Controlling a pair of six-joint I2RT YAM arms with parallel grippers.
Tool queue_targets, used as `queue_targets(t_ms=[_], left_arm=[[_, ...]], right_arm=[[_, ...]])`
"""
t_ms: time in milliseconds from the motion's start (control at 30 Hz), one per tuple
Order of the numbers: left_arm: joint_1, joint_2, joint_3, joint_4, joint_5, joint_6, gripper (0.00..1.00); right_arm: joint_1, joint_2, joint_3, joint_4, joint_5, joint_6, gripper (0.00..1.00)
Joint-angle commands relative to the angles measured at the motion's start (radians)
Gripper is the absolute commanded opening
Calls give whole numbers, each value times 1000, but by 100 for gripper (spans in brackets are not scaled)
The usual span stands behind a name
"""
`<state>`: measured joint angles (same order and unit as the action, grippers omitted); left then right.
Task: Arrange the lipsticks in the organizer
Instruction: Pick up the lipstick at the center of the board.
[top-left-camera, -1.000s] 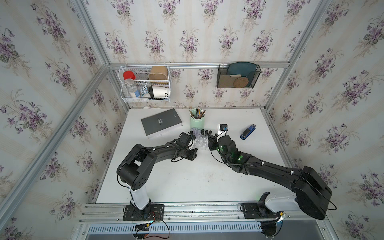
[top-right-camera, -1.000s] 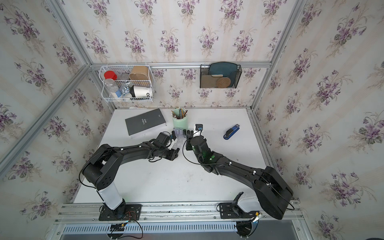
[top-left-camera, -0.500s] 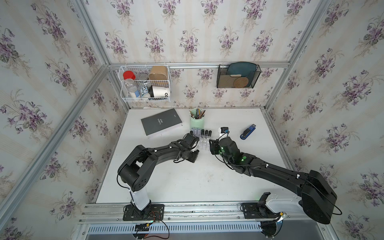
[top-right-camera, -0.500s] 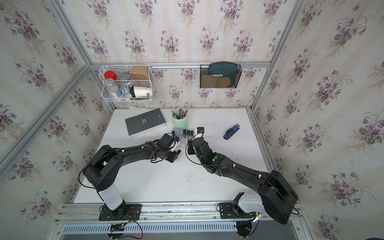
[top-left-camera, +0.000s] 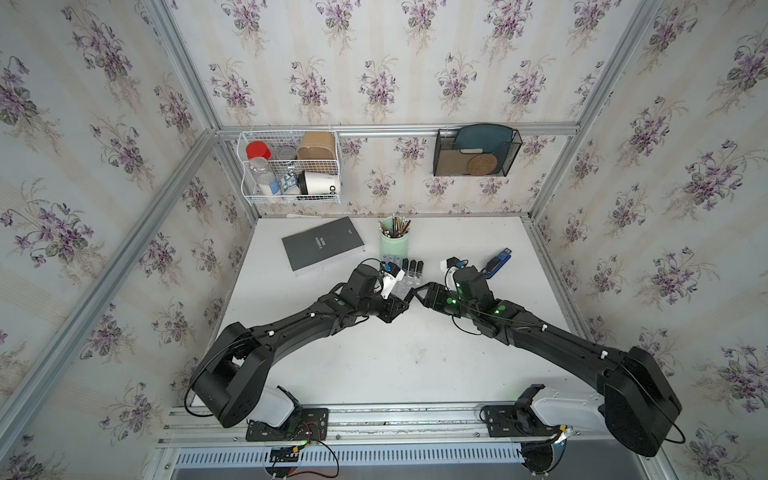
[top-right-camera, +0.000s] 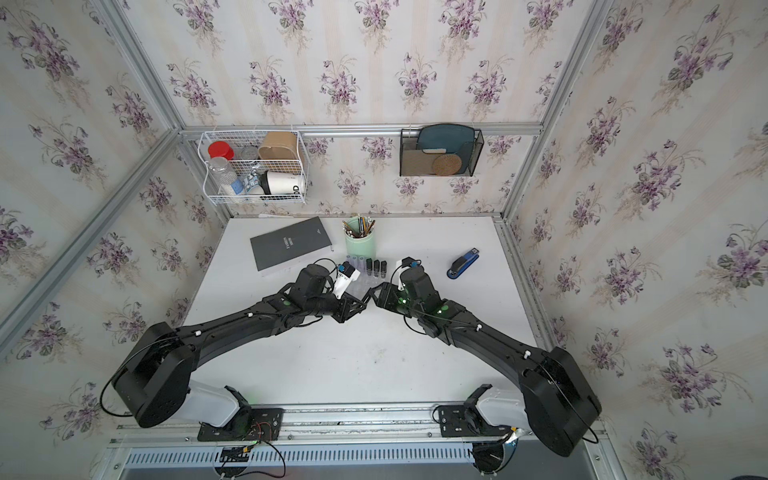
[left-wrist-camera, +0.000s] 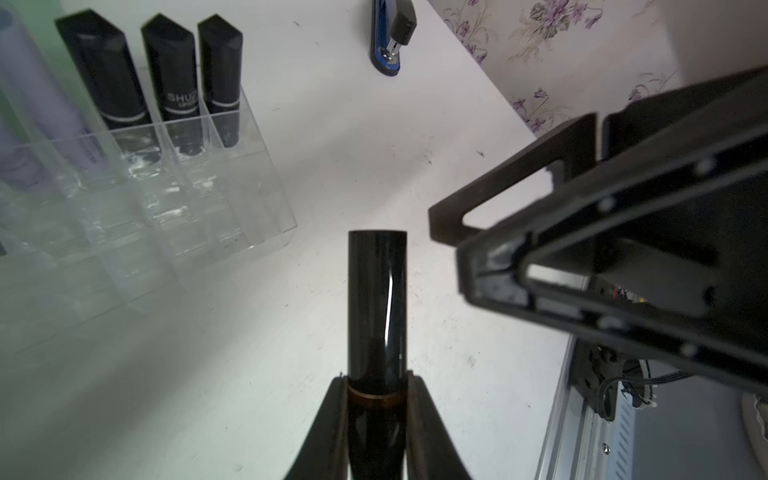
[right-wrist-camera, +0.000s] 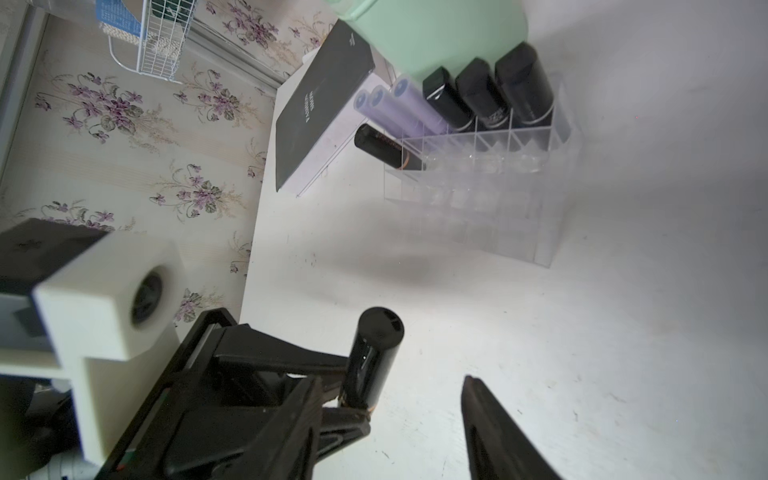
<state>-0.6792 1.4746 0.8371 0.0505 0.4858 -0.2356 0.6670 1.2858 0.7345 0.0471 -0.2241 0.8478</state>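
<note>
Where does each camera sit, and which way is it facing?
Top views: overhead, facing down onto the table; left arm, right arm show.
Left wrist: behind the left gripper, gripping a black lipstick; faces organizer and right gripper.
Right wrist: behind the open right gripper, facing organizer.
Shared: both wrist views show that lipstick.

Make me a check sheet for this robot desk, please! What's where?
Surface: white table, a few small marks.
Job's things: clear organizer holds three lilac lipsticks and three black lipsticks upright; a leaning lipstick sits tilted in an end cell.
Clutter: book, pencil cup, stapler.
Grippers: left gripper shut on the held lipstick, which is black; right gripper open beside it.
Cables: black cables loop along the arms.
Surroundings: wire basket and mesh holder on flowery walls.
</note>
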Motion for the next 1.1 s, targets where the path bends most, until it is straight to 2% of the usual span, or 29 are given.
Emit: queue_targets(t_ms=[0, 267, 533, 600, 833, 967, 1067], left_arm=[[0, -1, 3, 78, 57, -43, 10], [-3, 5, 8, 91, 73, -59, 9], [-3, 4, 28, 78, 75, -62, 12], [-3, 1, 39, 59, 73, -66, 18], [3, -49, 68, -65, 16, -61, 49], [24, -120, 52, -94, -5, -73, 60], [51, -163, 35, -109, -19, -87, 63]], right_arm=[[0, 27, 2, 69, -94, 83, 58], [-16, 73, -3, 155, -100, 152, 46], [-20, 91, -17, 227, -105, 204, 24], [-20, 85, -23, 235, -93, 207, 22], [-47, 68, -35, 263, -48, 191, 18], [-61, 71, -32, 294, -24, 170, 16], [-63, 87, -24, 313, 4, 136, 15]])
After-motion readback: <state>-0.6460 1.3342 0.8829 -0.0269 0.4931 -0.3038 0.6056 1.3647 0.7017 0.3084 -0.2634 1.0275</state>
